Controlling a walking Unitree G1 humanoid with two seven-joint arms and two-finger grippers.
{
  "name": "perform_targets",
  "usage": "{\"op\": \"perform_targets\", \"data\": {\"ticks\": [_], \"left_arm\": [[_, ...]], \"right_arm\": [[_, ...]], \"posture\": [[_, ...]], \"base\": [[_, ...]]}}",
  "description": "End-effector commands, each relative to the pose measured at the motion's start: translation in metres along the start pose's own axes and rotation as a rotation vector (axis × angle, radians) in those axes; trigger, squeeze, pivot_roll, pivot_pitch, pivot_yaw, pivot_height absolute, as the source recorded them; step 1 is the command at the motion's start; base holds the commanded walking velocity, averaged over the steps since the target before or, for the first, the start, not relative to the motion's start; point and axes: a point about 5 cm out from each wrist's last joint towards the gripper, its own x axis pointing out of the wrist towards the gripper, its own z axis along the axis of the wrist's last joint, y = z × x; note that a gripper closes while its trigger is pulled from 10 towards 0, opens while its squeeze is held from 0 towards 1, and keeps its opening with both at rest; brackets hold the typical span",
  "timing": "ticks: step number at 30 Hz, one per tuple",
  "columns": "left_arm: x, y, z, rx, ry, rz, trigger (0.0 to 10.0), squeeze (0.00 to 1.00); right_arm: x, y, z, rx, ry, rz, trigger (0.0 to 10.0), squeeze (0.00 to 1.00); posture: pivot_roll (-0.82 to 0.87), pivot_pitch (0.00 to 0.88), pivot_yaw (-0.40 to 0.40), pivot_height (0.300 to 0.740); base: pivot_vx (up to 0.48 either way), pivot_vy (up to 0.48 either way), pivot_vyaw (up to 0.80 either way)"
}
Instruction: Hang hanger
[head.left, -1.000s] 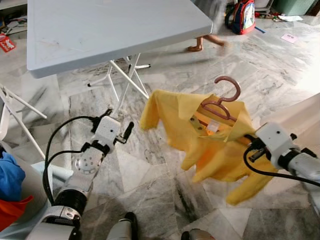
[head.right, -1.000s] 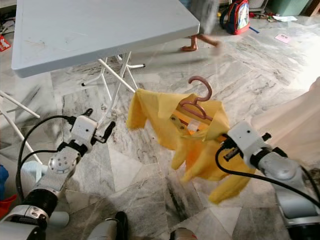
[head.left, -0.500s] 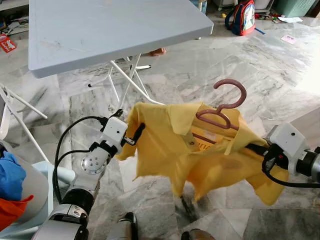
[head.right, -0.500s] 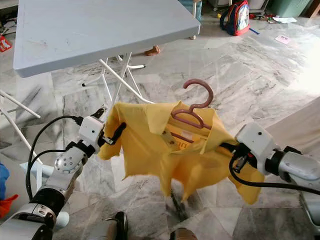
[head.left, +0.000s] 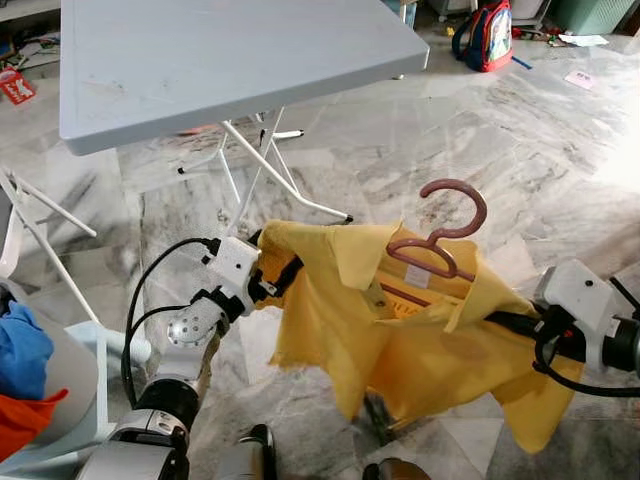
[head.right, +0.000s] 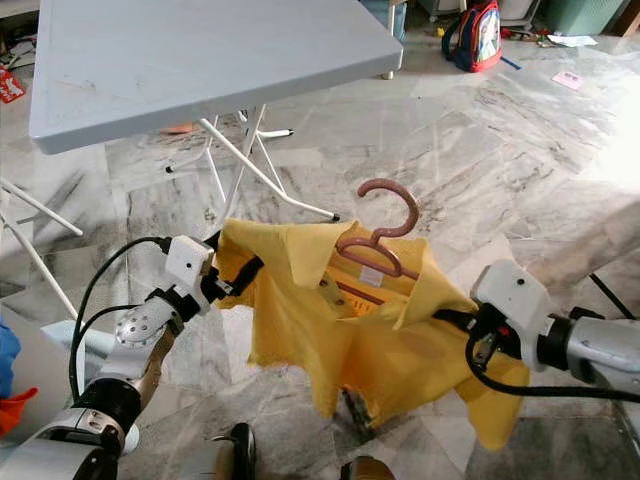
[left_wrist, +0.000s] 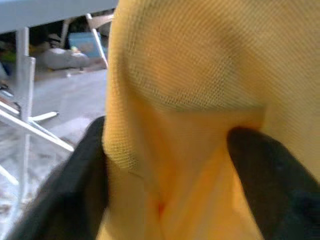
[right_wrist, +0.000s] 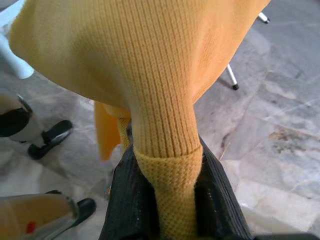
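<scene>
Hanger (head.left: 440, 240) in shirt (head.left: 400, 330) — between both pincers.

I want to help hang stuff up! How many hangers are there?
1. The pinkish hanger sits inside the yellow shirt, held up between the left gripper and right gripper. Its lower part is hidden by the cloth.

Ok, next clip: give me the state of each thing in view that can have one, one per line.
yellow shirt: on the hanger, held off the floor, stretched between both hands.
hanger: inside the shirt's collar, hook up and free, not hung on anything.
left hand: open around the shirt's one shoulder.
right hand: shut on the other shoulder, beside the ribbed collar.
folding table: unfolded, standing.
backpack: upright on the floor.
</scene>
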Motion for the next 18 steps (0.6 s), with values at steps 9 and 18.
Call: {"op": "perform_targets", "data": {"ticks": [9, 18], "left_arm": [[-0.006, 0.006, -0.006, -0.031, 0.039, -0.008, 0.0, 0.0], [-0.006, 0.011, -0.002, -0.037, 0.018, 0.008, 0.0, 0.0]], "right_arm": [[-0.015, -0.001, 0.009, -0.008, -0.034, -0.003, 10.0, 0.0], [-0.012, 0.0, 0.007, 0.005, -0.03, 0.007, 10.0, 0.0]], "posture": [[-0.18, 0.21, 0.051, 0.74], [-0.17, 0.213, 0.05, 0.74]], "base": [[0.0, 0.0, 0.0], [0.0, 0.0, 0.0]]}}
